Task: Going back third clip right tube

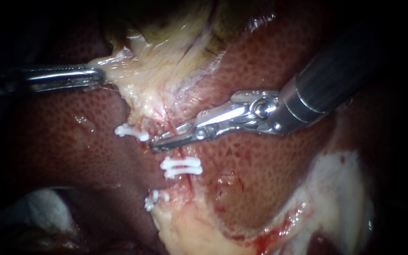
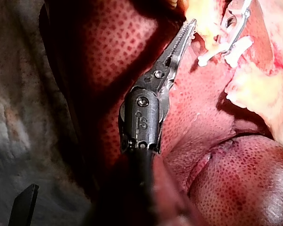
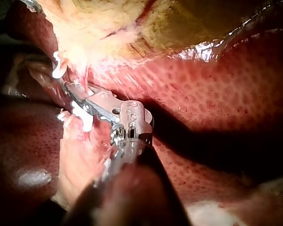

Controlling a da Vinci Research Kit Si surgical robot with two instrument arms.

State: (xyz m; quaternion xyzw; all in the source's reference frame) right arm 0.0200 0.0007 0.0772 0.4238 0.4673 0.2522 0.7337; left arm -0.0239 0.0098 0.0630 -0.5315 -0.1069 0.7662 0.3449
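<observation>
Your right instrument [image 1: 159, 143] comes in from the upper right. Its jaws lie across the tube [image 1: 178, 155], just above the clip pair [image 1: 181, 166] in the endoscope view. The jaws lie together with only a thin dark line between them, and they hold the tube. Their tip is clear of the pair, with a short bare stretch of tube in between.

The pair is two white clips side by side, set squarely across the tube. That is where the task's clips sit on the right tube. I cannot tell from these views which one counts as the third.

A single clip [image 1: 131, 132] lies up and to the left of the pair, its near end just beside your right tip. A low clip [image 1: 154, 199] sits below and to the left of the pair, apart from it.

Your left instrument [image 1: 97, 75] is well up and to the left of the pair. Its jaws are clamped on a fold of pale tissue [image 1: 142, 71], and that tissue runs from the jaws down toward the pair. The gallbladder [image 1: 227, 19] lies farther above the pair, beyond the pale tissue. The liver [image 1: 260, 179] lies on both sides of the pair, dark red and speckled.

In the right wrist view, white clips lie just beside your right jaws.
</observation>
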